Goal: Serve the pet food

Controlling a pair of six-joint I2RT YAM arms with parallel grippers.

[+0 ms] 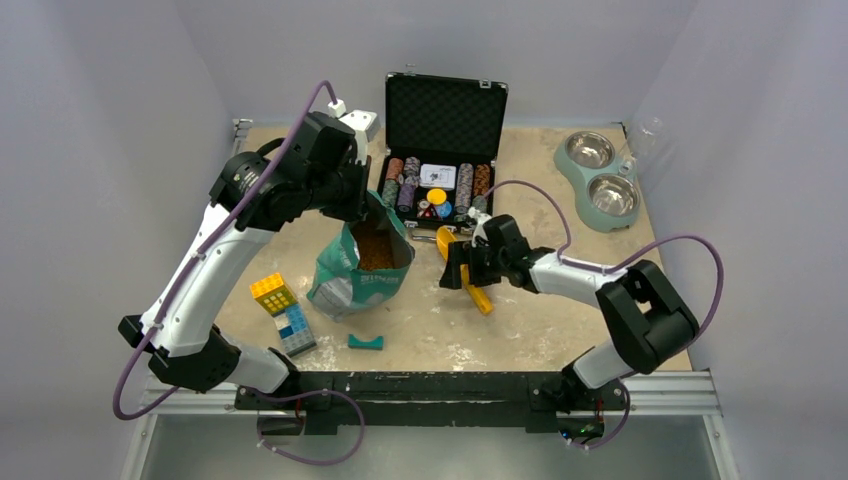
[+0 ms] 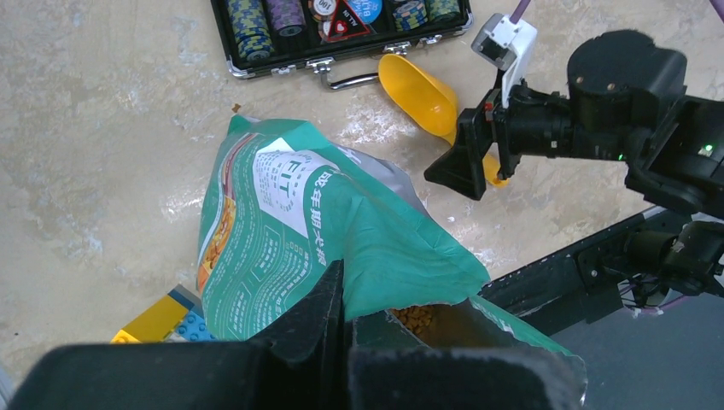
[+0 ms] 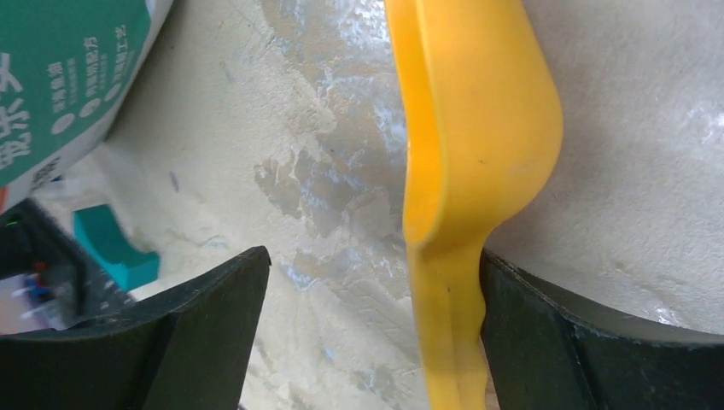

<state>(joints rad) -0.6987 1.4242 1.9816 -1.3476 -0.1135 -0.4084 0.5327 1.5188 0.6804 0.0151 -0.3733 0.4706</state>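
Observation:
A teal-green pet food bag (image 1: 358,270) stands open at the table's middle, with brown kibble (image 1: 375,248) showing inside. My left gripper (image 1: 352,195) is shut on the bag's top rim (image 2: 401,282); kibble (image 2: 416,318) shows just past the fingers. A yellow scoop (image 1: 462,268) lies on the table right of the bag. My right gripper (image 1: 464,268) is open with its jaws on either side of the scoop's handle (image 3: 448,333); the handle lies against the right finger (image 3: 546,342), and the left finger (image 3: 188,333) stands apart. A pale green double bowl (image 1: 598,178) sits at the far right.
An open black case of poker chips (image 1: 437,178) stands behind the bag. Coloured toy bricks (image 1: 283,310) and a small teal block (image 1: 365,342) lie at the front left. A clear cup (image 1: 648,135) stands by the bowls.

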